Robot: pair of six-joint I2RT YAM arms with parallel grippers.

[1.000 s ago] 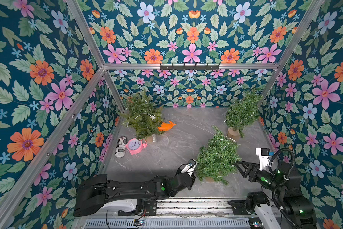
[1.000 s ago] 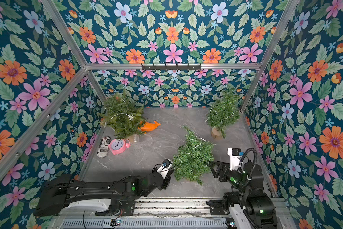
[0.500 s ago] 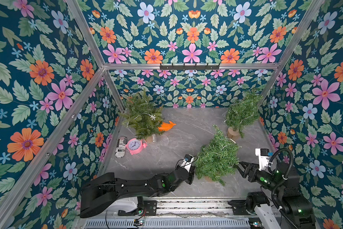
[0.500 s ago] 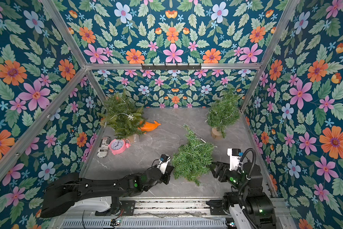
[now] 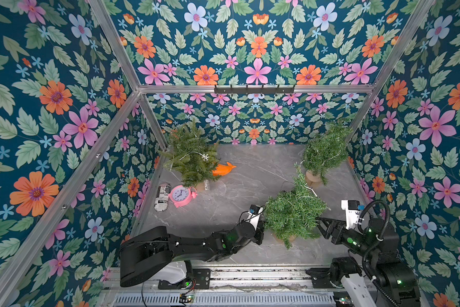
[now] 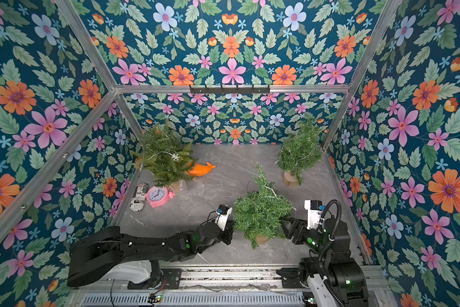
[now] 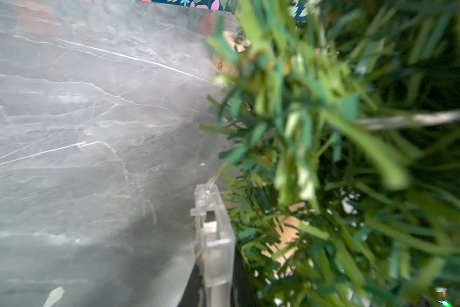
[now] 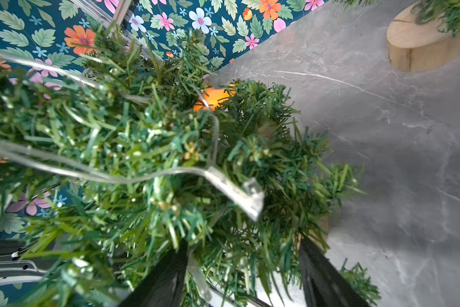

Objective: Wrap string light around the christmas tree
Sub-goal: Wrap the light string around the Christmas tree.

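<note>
Bushy green christmas tree (image 5: 294,212) wears pale string light (image 8: 234,194); my left gripper (image 5: 260,230) pinches it at nine o'clock, right gripper (image 5: 320,223) wide at three.

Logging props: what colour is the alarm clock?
The alarm clock is pink with a white face, clearest in a top view.

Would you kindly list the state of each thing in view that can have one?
near tree, standing, partly strung.
string light, draped loosely on the near tree, its clear block gripped.
left hand, shut on the string light.
right hand, open, near tree's branches between its jaws.
back left tree, upright, strung.
back right tree, upright, strung.
pink clock, lying face up.
printed can, lying on its side.
orange toy, lying on its side.
</note>
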